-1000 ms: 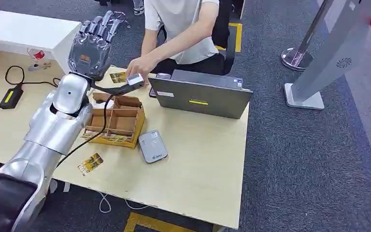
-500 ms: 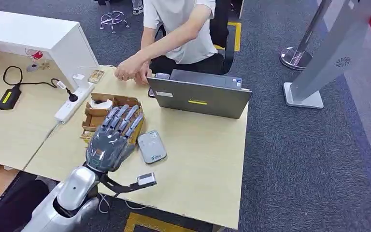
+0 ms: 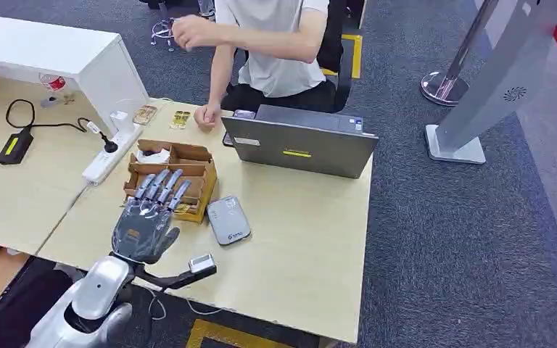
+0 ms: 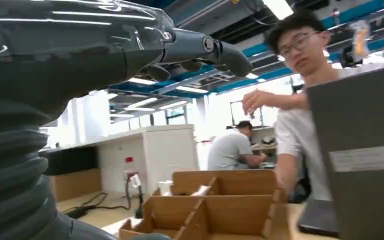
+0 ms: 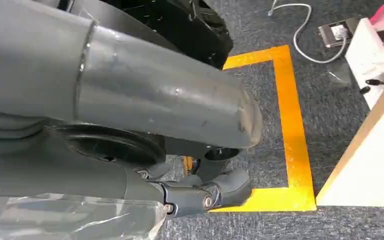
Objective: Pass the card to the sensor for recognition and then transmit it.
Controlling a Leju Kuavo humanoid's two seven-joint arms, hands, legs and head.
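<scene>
My left hand [image 3: 147, 221] hovers flat with fingers spread over the table's near edge, its fingertips reaching the cardboard box [image 3: 188, 156]; it holds nothing. In the left wrist view the left hand [image 4: 130, 45] stretches out above that box [image 4: 205, 210]. The grey card sensor [image 3: 228, 220] lies just right of the hand. Two gold cards [image 3: 180, 119] lie at the far edge beside the person's resting hand [image 3: 207, 116]. More gold cards [image 3: 183, 210] stand in the box's front slot. My right hand [image 5: 145, 115] hangs beside the table over the floor, holding nothing.
A grey laptop [image 3: 301, 143] stands at the far side with a seated person [image 3: 275, 43] behind it, one hand raised. A white power strip [image 3: 109, 152], cables and a black adapter [image 3: 14, 147] lie left. A white counter [image 3: 43, 47] is at far left.
My left arm came down from up high near the person to low over the table's near edge. The person lifted one hand off the table, and a gold card lies there.
</scene>
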